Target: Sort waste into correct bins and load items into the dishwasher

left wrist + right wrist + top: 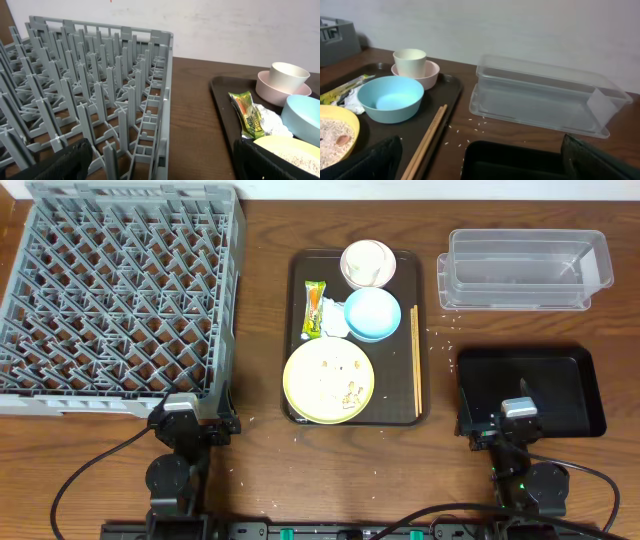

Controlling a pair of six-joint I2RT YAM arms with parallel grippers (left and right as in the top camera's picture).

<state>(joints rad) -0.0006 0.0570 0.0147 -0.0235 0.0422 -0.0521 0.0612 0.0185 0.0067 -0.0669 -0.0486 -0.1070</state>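
Both arms' jaws gape, empty. The plate (303,370) between them, if tilted, spills rice (350,392); thin chopsticks (415,360) may slip.

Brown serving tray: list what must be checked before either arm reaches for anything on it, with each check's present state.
1. Both arms free: ok. Left arm and right arm have their jaws wide apart and hold nothing.
2. Dish rack empty: ok.
3. Clear tub and black tray empty: ok.
4. Yellow plate scraped clean: not ok. Rice scraps lie on it.
5. Snack wrapper clear of its neighbours: not ok. It lies against the white tissue.
6. Chopsticks unobstructed: ok. They lie along the right edge of the serving tray with nothing on them.
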